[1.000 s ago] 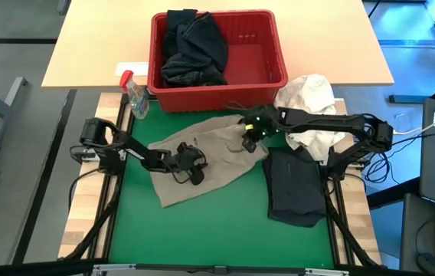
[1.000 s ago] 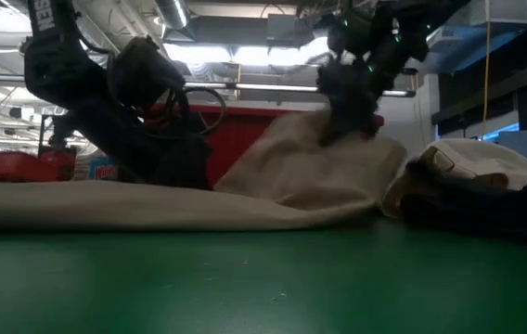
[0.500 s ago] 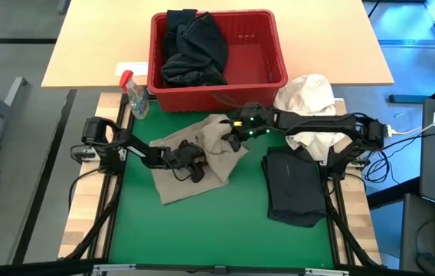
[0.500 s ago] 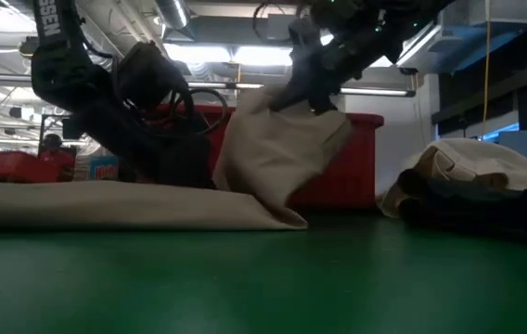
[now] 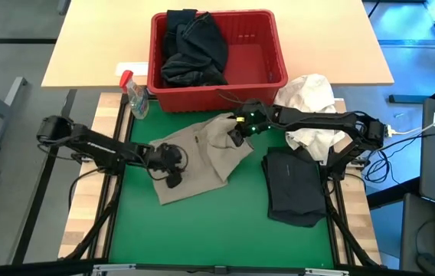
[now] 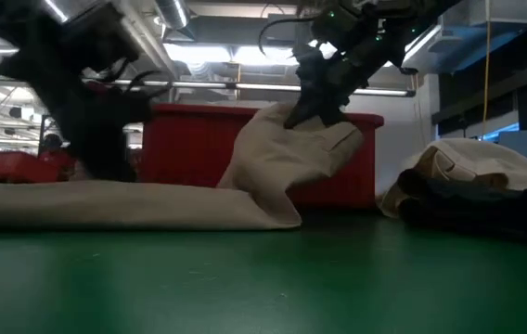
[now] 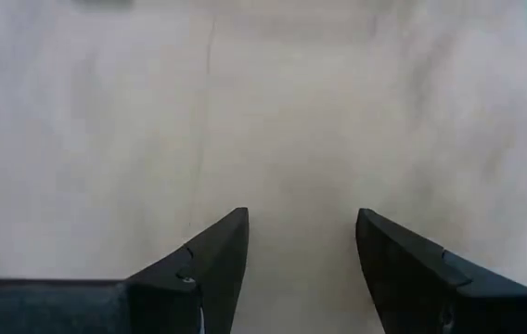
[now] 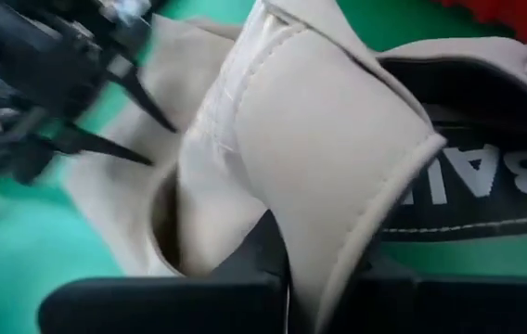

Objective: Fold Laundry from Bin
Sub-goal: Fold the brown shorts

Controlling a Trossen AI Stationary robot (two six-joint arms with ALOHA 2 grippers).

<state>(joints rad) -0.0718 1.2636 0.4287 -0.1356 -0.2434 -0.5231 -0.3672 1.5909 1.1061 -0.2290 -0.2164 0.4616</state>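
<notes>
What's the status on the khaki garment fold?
Right hand shut on khaki garment, lifting its edge. Left hand open over it. Nothing in the way.

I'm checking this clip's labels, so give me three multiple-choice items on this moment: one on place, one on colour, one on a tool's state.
1. Where does the folded dark garment lie?
A. in the red bin
B. on the green mat, right side
C. on the wooden table

2. What colour is the garment being folded?
A. khaki-beige
B. blue
C. red

3. What is the right tool doing?
A. hanging open over the mat
B. shut on the khaki garment
C. shut on the spray bottle

Key: 1 B, it lies on the green mat beside the right arm; 2 A, beige cloth in every view; 3 B, cloth is pinched and lifted in the low view.
</notes>
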